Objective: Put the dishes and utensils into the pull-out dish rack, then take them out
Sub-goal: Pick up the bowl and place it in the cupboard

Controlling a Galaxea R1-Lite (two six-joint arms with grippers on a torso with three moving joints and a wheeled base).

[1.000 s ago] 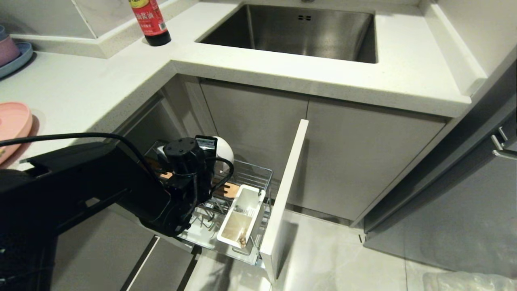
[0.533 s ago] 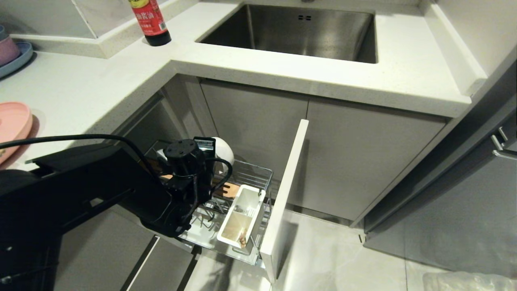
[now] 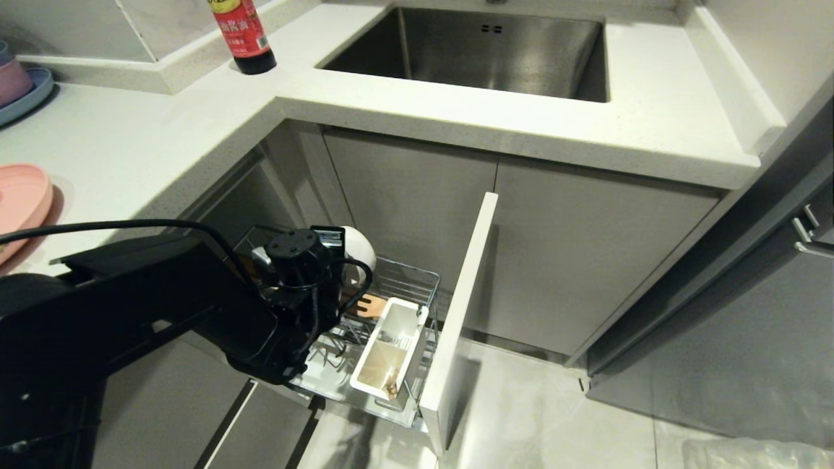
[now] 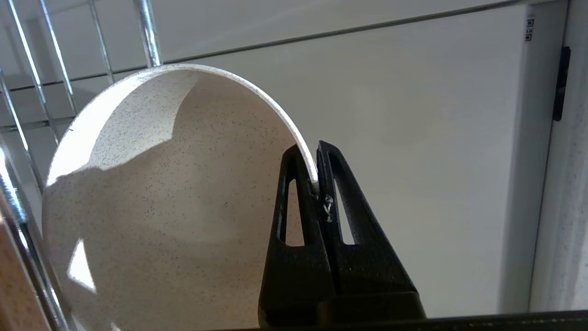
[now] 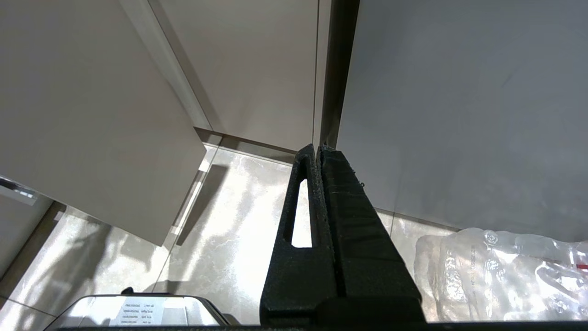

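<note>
Down inside the pull-out dish rack [image 3: 417, 286], the left gripper [image 4: 316, 184] pinched the rim of the cream-white bowl [image 4: 174, 207], which stood on edge against the rack's chrome wires, above the wooden board [image 3: 368, 304]. Beside it sat the white utensil caddy [image 3: 391, 355]. The right gripper [image 5: 318, 154] hung shut over the floor.

Cream-white bowl [image 4: 183, 220], finely speckled with dark flecks. Black fingers [image 4: 344, 216] on its rim. Chrome wire rack [image 3: 407, 286] with pale grey front panel [image 3: 459, 312], white caddy [image 3: 391, 345], warm wooden board [image 3: 368, 303]. Salmon-pink plate [image 3: 23, 202] at far left on white speckled countertop [image 3: 130, 150]. Dark bottle [image 3: 242, 32] with red label. Steel-grey sink [image 3: 475, 52]. Grey cabinet doors [image 3: 573, 260]; pale marbled floor [image 3: 554, 417].
</note>
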